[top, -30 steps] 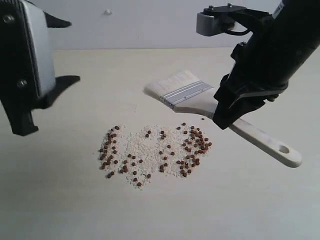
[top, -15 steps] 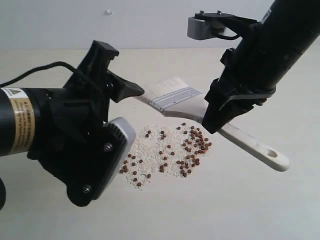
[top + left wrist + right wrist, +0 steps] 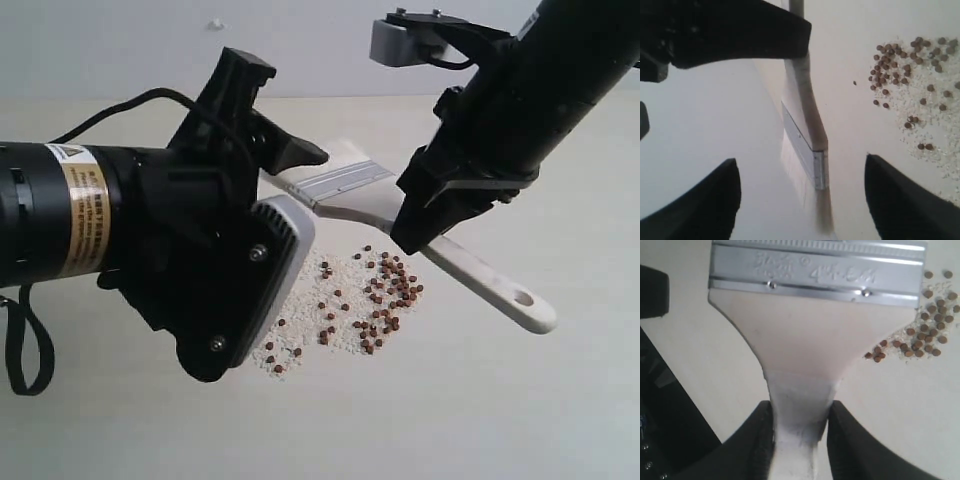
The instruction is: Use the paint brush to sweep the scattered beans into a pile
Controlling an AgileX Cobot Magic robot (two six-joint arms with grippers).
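The paint brush [image 3: 345, 181] hangs tilted above the table, bristles toward the left. My right gripper [image 3: 415, 235] is shut on its pale handle just behind the ferrule, and in the right wrist view the right gripper [image 3: 801, 412] clamps the handle neck of the paint brush [image 3: 815, 330]. The beans [image 3: 385, 290] lie loosely spread among whitish crumbs below the brush, densest on the right, and no compact pile shows. My left gripper [image 3: 275, 115] is open beside the brush head. Seen from its wrist, the left gripper [image 3: 801, 160] has the paint brush [image 3: 802, 105] edge-on between its fingers, touching neither, with beans [image 3: 900, 70] off to one side.
The left arm's bulky body [image 3: 200, 260] hangs over the left part of the bean patch and hides it. The pale tabletop [image 3: 480, 410] runs back to a light wall [image 3: 300, 40].
The left arm has swung in from the left toward the brush head and now covers the left beans. The right gripper has carried the brush slightly left.
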